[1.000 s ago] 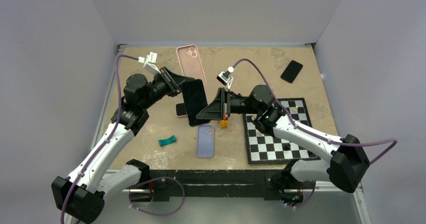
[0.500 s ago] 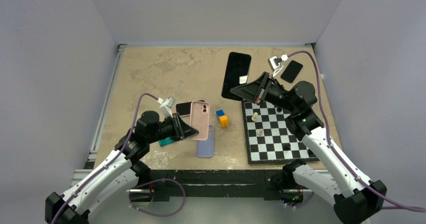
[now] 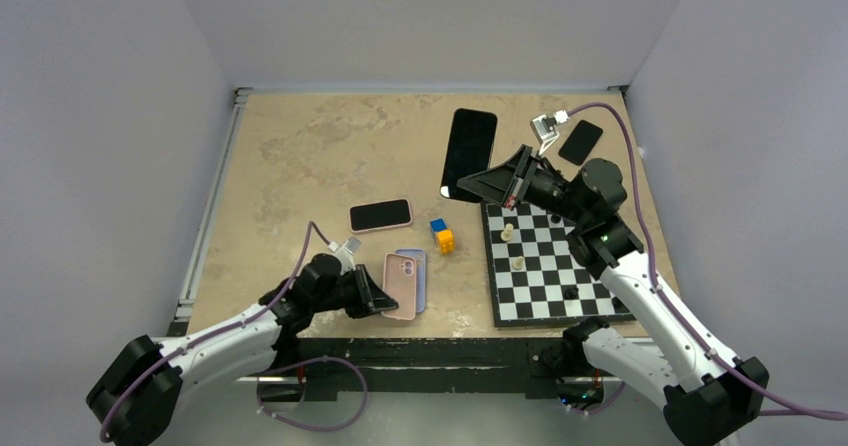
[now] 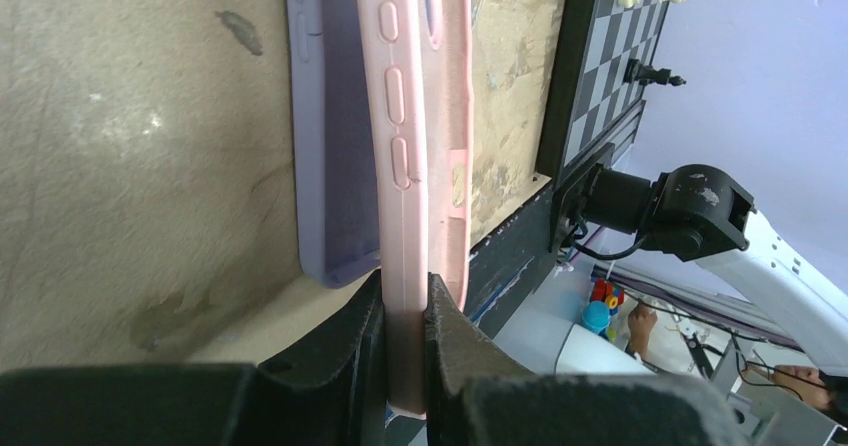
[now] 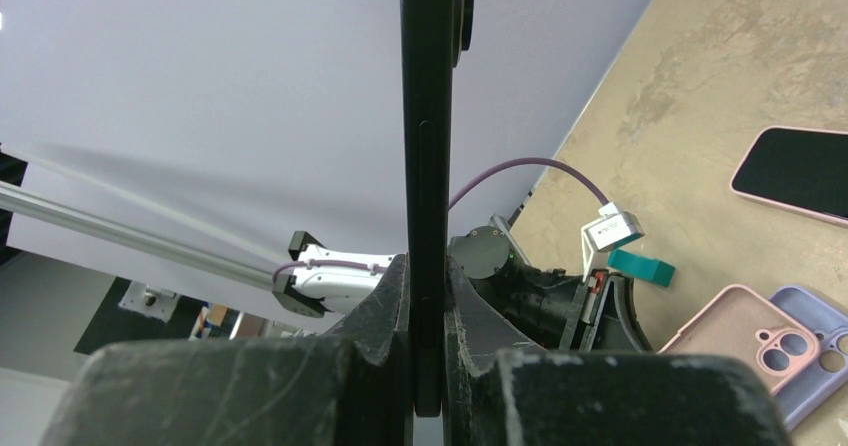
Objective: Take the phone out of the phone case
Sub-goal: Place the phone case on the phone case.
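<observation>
- Clenching the left claw (image 3: 378, 301) (image 4: 405, 311) on the near end of the pink phone case (image 3: 401, 286) (image 4: 415, 116), low at 6 o'clock on the surface (image 3: 320, 146).
- Overlapping the lavender case (image 3: 421, 266) (image 4: 330, 166) at its 9 o'clock side.
- Grasping the bare black phone (image 3: 468, 153) (image 5: 428, 166) edge-on in the right claw (image 3: 465, 180) (image 5: 426, 286), up at 1 o'clock, well apart from the emptied case.
- Hanging above the far corner of the chessboard (image 3: 550, 276), with a pink-cased phone (image 3: 381, 215) and coloured blocks (image 3: 441, 234) near the middle.

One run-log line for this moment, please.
left end effector: shut on pink case | right end effector: shut on black phone | separated
</observation>
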Available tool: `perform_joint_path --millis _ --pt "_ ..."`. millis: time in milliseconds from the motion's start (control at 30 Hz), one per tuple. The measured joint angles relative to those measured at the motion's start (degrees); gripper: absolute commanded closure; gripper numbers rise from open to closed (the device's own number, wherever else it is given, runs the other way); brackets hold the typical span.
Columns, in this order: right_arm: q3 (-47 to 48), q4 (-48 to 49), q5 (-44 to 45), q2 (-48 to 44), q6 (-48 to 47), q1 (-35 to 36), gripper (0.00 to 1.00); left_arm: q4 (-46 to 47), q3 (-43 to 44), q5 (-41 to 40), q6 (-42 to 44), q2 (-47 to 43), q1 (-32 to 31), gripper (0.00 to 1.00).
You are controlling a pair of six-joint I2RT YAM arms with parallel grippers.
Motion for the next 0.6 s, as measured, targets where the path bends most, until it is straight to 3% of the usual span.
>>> perform_joint_path --millis 600 --pt "-0.2 0.0 0.0 0.1 0.0 0.0 1.0 13.6 0.1 -0.8 -3.3 12.5 -0.6 1.0"
